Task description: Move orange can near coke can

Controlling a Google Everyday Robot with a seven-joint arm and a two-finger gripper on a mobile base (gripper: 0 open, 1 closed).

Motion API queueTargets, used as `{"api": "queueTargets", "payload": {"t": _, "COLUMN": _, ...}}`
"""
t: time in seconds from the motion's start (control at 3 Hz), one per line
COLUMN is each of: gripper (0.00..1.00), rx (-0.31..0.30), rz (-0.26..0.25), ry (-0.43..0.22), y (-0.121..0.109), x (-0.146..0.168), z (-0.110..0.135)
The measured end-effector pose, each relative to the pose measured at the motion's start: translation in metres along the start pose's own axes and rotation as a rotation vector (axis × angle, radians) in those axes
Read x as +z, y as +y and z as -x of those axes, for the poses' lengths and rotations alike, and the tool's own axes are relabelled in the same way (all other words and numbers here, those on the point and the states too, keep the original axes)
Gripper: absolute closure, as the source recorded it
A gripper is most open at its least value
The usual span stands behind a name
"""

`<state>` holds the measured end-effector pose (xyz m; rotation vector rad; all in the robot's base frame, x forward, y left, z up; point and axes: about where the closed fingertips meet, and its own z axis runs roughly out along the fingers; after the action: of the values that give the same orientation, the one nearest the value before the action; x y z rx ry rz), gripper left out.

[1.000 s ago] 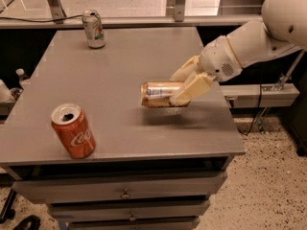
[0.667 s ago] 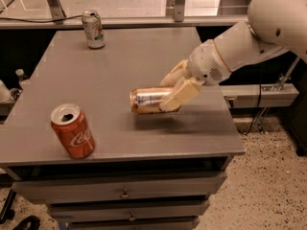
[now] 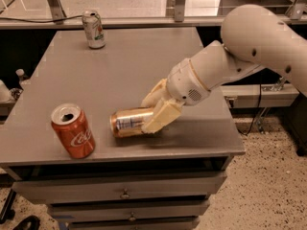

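Your gripper sits near the table's front edge, its two fingers pinching the orange can, which lies on its side with one end pointing to 9 o'clock. The coke can stands upright at 9 o'clock from it, near but not touching. A white-green can stands well apart at 11 o'clock, by the far edge. Drawers sit under the tabletop.

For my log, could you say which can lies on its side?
The orange can, clamped in the gripper; the coke can and white-green can stand upright.
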<state>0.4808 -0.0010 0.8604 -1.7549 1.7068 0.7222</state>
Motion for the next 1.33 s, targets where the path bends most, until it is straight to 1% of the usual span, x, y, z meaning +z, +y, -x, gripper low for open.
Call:
{"api": "queueTargets", "payload": {"t": 0.33, "gripper": 1.0, "rx": -0.02, "rz": 0.036, "ry": 0.015, "y": 0.0232, "x": 0.0224, "z": 0.0052}}
{"api": "queueTargets", "payload": {"t": 0.67, "gripper": 1.0, "rx": -0.02, "rz": 0.036, "ry": 0.015, "y": 0.0232, "x": 0.0211, "z": 0.0067}}
{"api": "queueTargets", "payload": {"t": 1.0, "gripper": 0.82, "rx": -0.02, "rz": 0.036, "ry": 0.015, "y": 0.0232, "x": 0.0211, "z": 0.0067}}
{"api": "queueTargets", "payload": {"t": 1.33, "gripper": 0.59, "rx": -0.02, "rz": 0.042, "ry": 0.016, "y": 0.0254, "x": 0.0239, "z": 0.0077}}
